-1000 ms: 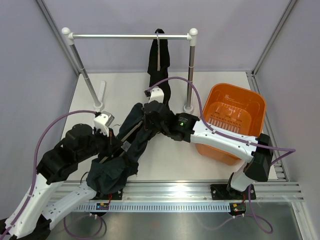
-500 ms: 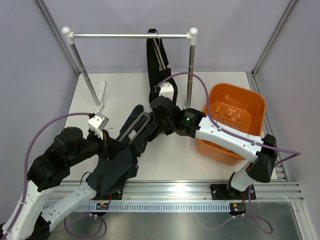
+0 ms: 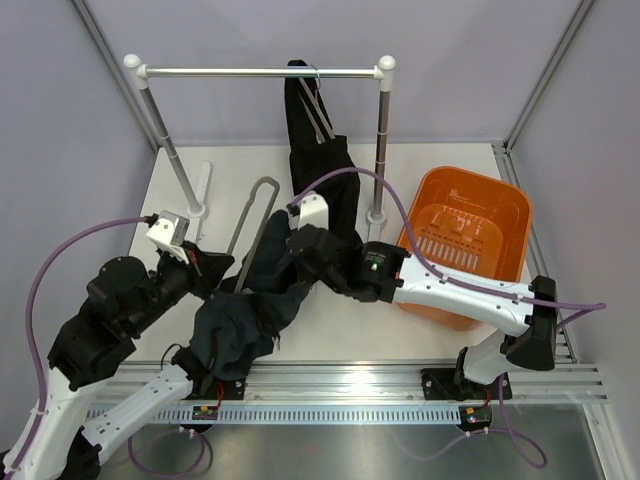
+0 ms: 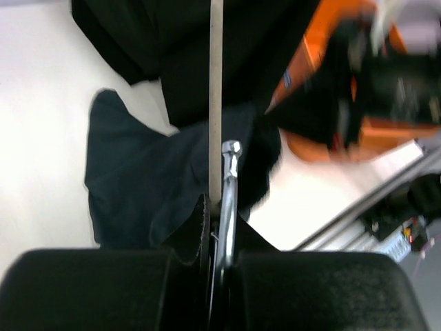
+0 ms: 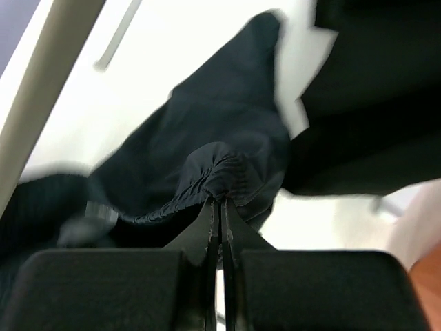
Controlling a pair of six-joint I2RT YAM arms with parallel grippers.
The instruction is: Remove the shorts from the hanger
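Left gripper [image 4: 220,222]: jaws fully closed on the metal hook [image 4: 230,181] of a beige hanger [image 3: 254,212]. The hanger runs from the gripper toward the far side of the table [image 3: 180,175], and its far loop is bare.

Right gripper [image 5: 220,207]: jaws fully closed, pinching a gathered fold of the dark navy shorts [image 3: 240,322].

Shorts: one pair hangs bunched above the table between the two arms, near the front edge. The pinched fold is drawn up toward the right gripper. The rest hangs slack beside and partly under the near end of the hanger. Whether any fabric is caught on that near end cannot be told.

A second black pair [image 3: 316,150] hangs from the metal rail [image 3: 230,72] at the far side, draping down behind the right arm.

An orange basket [image 3: 505,210] stands on the right side of the table, well apart from the bunched shorts.
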